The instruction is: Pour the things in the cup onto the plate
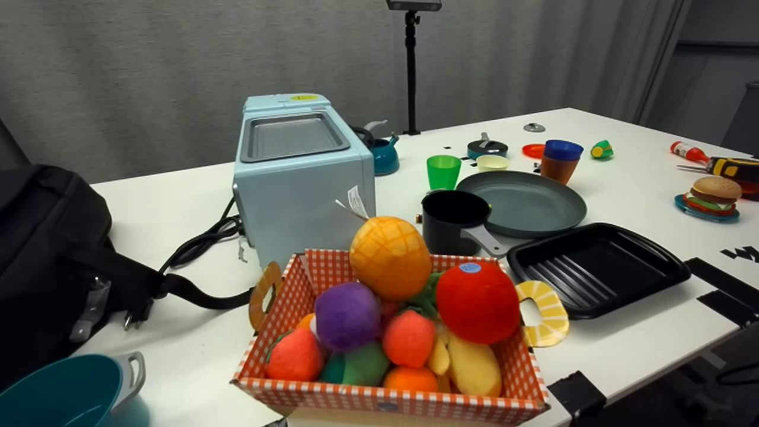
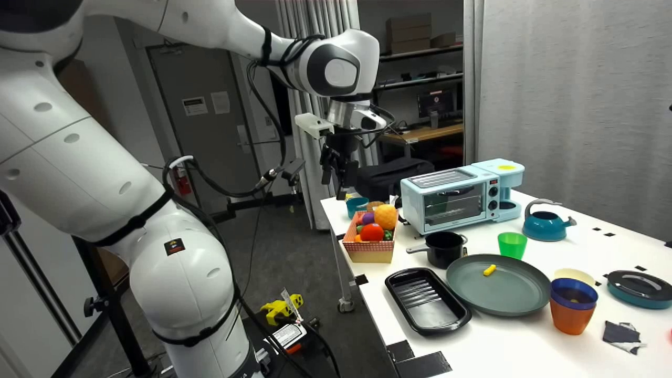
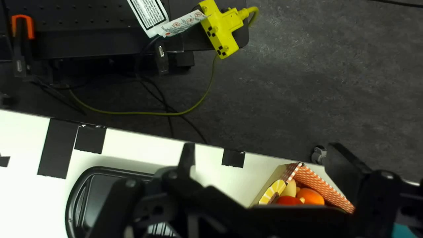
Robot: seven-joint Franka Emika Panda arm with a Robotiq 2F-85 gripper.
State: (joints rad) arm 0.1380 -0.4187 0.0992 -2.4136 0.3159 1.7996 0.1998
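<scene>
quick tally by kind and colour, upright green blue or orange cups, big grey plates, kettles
Green cup: 1
Orange cup: 1
Blue cup, nested in the orange one: 1
Big grey plate: 1
Kettle: 1
Total: 5

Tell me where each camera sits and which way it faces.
Wrist view: beside the gripper, facing down at floor and table; open gripper shows.
An exterior view: near the arm, facing down across the plate; arm and gripper show.
An exterior view: by the fruit basket, facing over it toward the plate; no arm or gripper.
Both exterior views share fruit basket and plate.
</scene>
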